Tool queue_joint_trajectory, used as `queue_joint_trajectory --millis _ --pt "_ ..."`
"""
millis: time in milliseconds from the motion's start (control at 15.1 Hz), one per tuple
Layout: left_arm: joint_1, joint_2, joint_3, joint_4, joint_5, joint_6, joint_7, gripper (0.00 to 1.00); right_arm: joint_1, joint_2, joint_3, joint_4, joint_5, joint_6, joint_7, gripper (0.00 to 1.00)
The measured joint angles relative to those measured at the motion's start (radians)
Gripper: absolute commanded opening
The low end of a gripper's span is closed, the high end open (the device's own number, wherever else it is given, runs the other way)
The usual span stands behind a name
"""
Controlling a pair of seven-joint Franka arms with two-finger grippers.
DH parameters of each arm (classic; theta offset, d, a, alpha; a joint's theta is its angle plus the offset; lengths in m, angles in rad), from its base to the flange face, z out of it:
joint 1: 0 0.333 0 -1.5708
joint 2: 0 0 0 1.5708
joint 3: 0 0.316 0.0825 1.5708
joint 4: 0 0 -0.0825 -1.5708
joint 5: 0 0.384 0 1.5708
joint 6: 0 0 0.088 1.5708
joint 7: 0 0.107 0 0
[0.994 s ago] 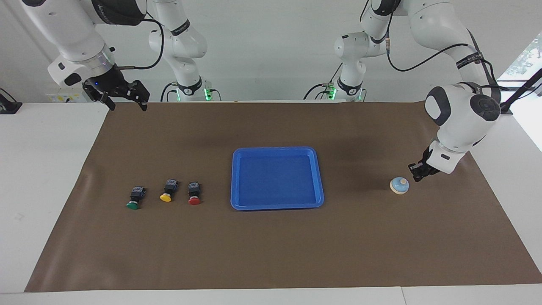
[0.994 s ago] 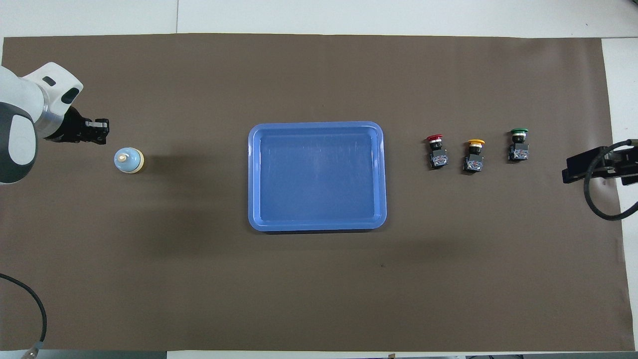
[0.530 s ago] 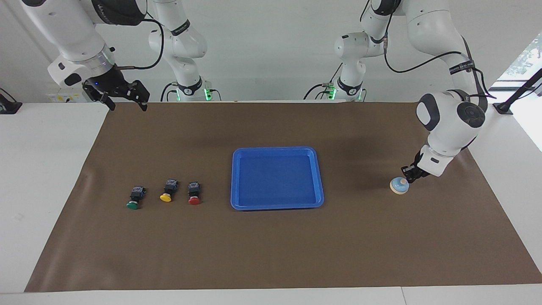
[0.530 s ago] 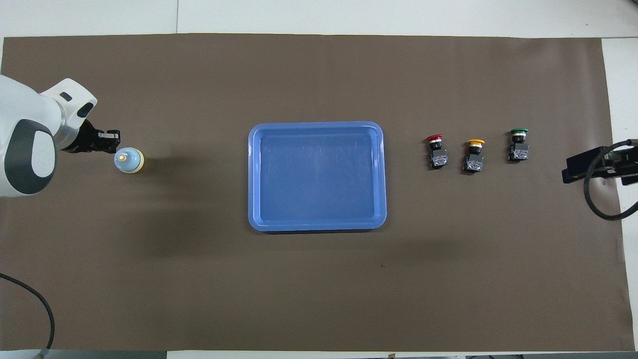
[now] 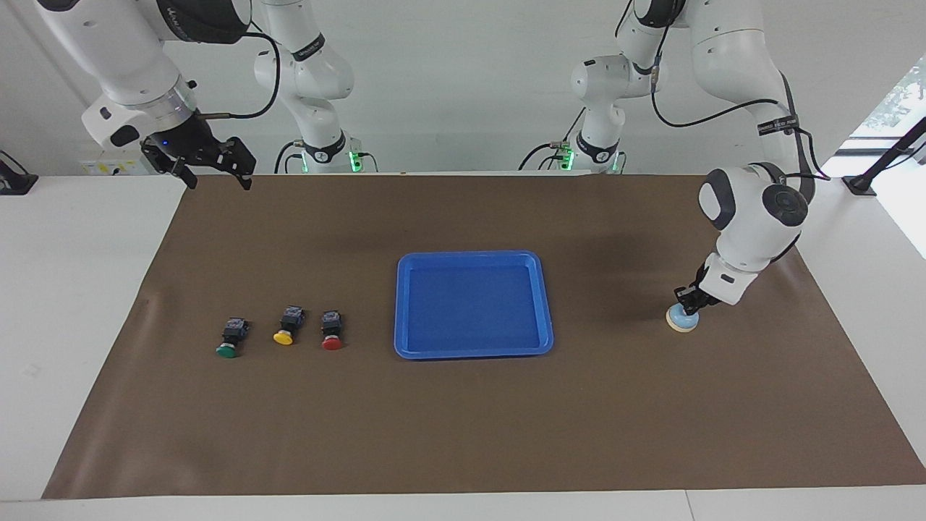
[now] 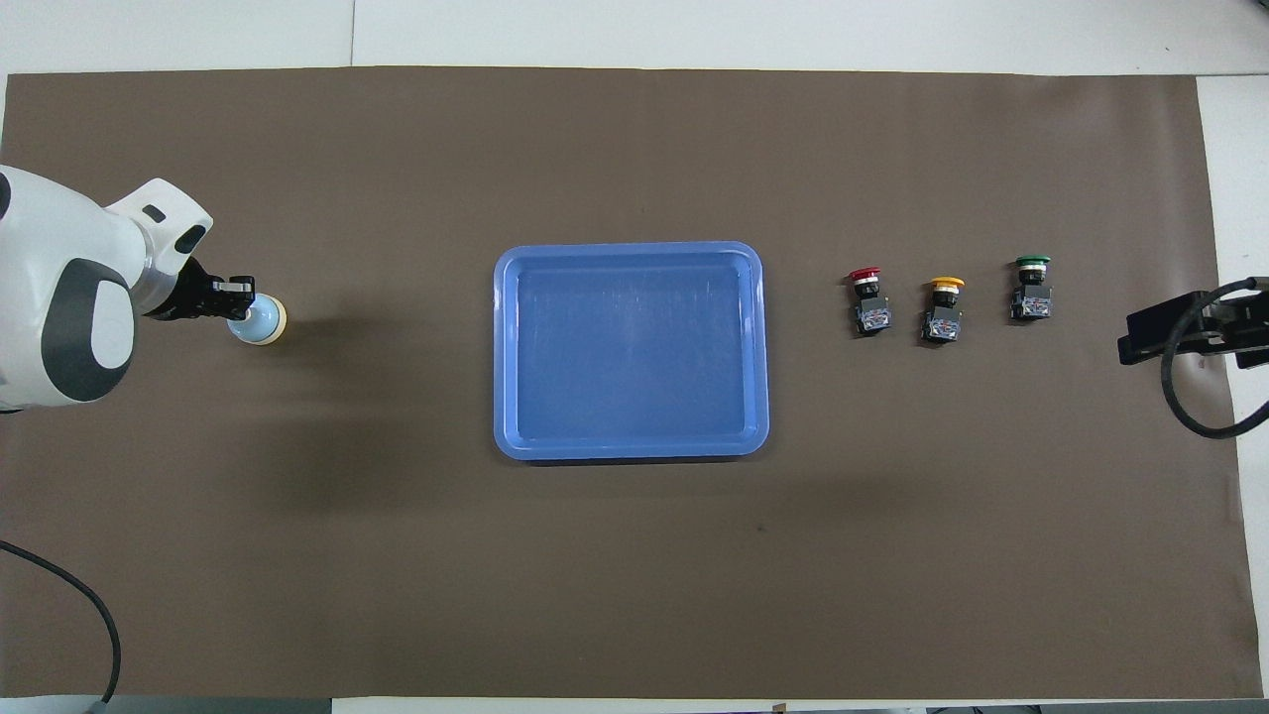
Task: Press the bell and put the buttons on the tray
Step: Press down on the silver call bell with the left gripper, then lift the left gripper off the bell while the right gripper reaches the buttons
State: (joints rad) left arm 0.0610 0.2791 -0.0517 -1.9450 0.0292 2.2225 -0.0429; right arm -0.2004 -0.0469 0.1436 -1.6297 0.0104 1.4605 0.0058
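Observation:
The light-blue bell (image 5: 681,319) stands on the mat toward the left arm's end of the table. My left gripper (image 5: 686,297) is shut, and its tips rest on top of the bell and cover the knob; the overhead view shows the gripper (image 6: 239,296) at the bell (image 6: 264,322) too. The blue tray (image 5: 474,352) lies mid-table and holds nothing. The green (image 5: 230,338), yellow (image 5: 287,325) and red (image 5: 332,330) buttons lie in a row toward the right arm's end. My right gripper (image 5: 217,179) is open, raised over the mat's edge, and waits.
A brown mat (image 5: 463,434) covers most of the white table. The mat's edge under the right gripper lies nearer to the right arm's end than the buttons. A black cable (image 6: 59,595) loops in by the left arm.
My left gripper has moved sideways and down from beside the bell onto its top. The right arm, buttons and tray have not moved.

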Motion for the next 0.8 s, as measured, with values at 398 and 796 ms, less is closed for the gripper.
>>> queue_joint_trajectory --millis 398,796 --pt "-0.009 -0.005 -0.007 0.106 0.0 -0.216 0.0 0.09 -0.042 0.0 -0.015 0.0 -0.004 0.012 -0.001 1.0" --pt "-0.032 -0.177 -0.011 0.217 0.0 -0.535 -0.001 1.0 -0.094 0.001 -0.023 -0.023 -0.004 0.142 -0.061 1.0"
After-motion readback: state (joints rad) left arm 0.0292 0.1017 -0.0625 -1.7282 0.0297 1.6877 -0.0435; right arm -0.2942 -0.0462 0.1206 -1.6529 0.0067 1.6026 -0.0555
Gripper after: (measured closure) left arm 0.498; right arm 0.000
